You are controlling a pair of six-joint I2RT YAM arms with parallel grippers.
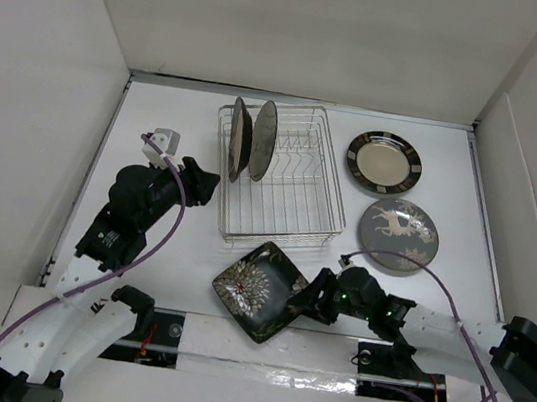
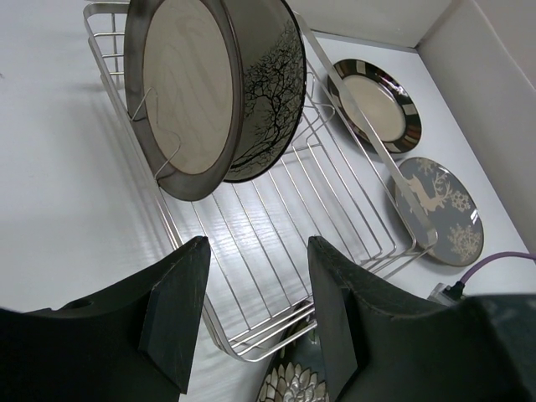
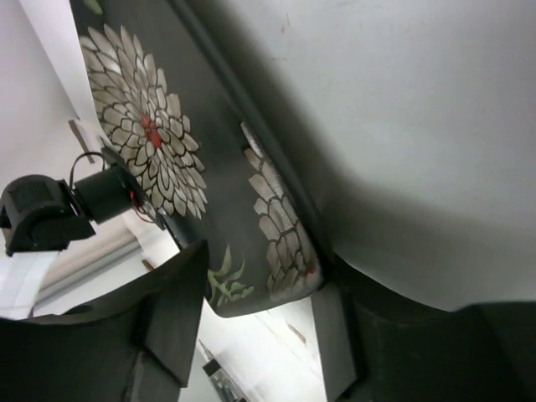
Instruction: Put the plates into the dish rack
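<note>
The silver wire dish rack (image 1: 290,227) stands mid-table; it also shows in the left wrist view (image 2: 260,339). Two round plates stand upright at its left end: a branch-pattern one (image 2: 270,109) and a dark-rimmed pale one (image 2: 188,75). A black-rimmed round plate (image 1: 383,163) and a grey deer plate (image 1: 400,236) lie flat right of the rack. The black square flower plate (image 1: 257,290) lies in front of the rack. My right gripper (image 1: 312,304) is open, jaws either side of that plate's corner (image 3: 276,243). My left gripper (image 1: 200,183) is open and empty beside the rack's left front corner.
White walls enclose the table on three sides. A taped strip (image 1: 257,346) runs along the near edge just below the square plate. Purple cables (image 1: 439,277) loop over both arms. The rack's right half holds only bare tines (image 1: 291,154).
</note>
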